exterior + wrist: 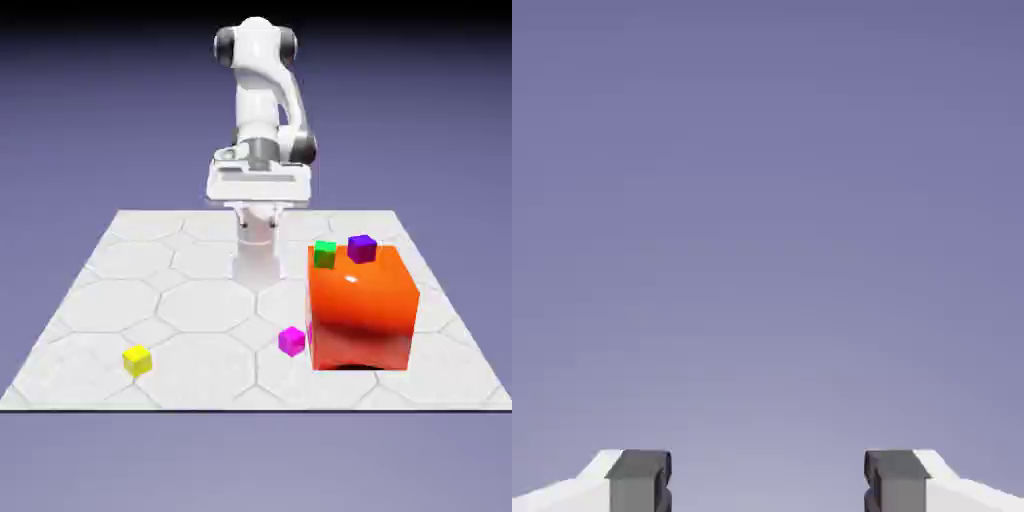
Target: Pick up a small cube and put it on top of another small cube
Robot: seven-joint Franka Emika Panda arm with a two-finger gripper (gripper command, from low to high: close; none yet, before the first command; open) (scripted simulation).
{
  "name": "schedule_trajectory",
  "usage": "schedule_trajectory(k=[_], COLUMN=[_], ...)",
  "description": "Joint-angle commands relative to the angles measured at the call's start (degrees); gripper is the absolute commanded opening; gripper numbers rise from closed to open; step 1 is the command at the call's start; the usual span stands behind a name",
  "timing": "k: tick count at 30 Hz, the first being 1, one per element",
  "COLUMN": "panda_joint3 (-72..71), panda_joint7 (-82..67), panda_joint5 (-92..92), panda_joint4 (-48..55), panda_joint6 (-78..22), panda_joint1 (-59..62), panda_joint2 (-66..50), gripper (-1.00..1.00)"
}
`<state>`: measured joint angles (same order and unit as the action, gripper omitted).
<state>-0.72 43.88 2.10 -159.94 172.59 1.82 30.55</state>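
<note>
Tool: the tool [767,485] is standing spread, its two grey fingertips [639,480] well apart at the hand view's bottom edge, gripping nothing; only blue-violet backdrop is showing between them.
Arm: the white arm [262,110] is rising at 12 o'clock of the bench, folded over its base, well apart from every cube.
Yellow cube: the yellow cube [137,360] is lying on the bench [180,300] at about 8 o'clock, alone near the front edge.
Magenta cube: the magenta cube [291,341] is sitting on the bench just beside the orange block, at its 9 o'clock.
Orange block: the orange block [362,310] is occupying the 4 o'clock area.
Block top: the green cube [325,254] and the purple cube [361,248] are resting on it, near each other.
</note>
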Motion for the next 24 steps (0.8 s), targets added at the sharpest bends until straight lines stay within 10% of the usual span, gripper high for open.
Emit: schedule_trajectory(k=[1,24], panda_joint3=[-0.6,-14.4], panda_joint7=[1.2,28.2], panda_joint5=[1.7,41.9], panda_joint4=[0.9,21.1], panda_joint6=[-1.2,-28.2], panda_joint1=[2.1,49.8], panda_joint2=[-1.7,-41.9], gripper=[0.00,0.00])
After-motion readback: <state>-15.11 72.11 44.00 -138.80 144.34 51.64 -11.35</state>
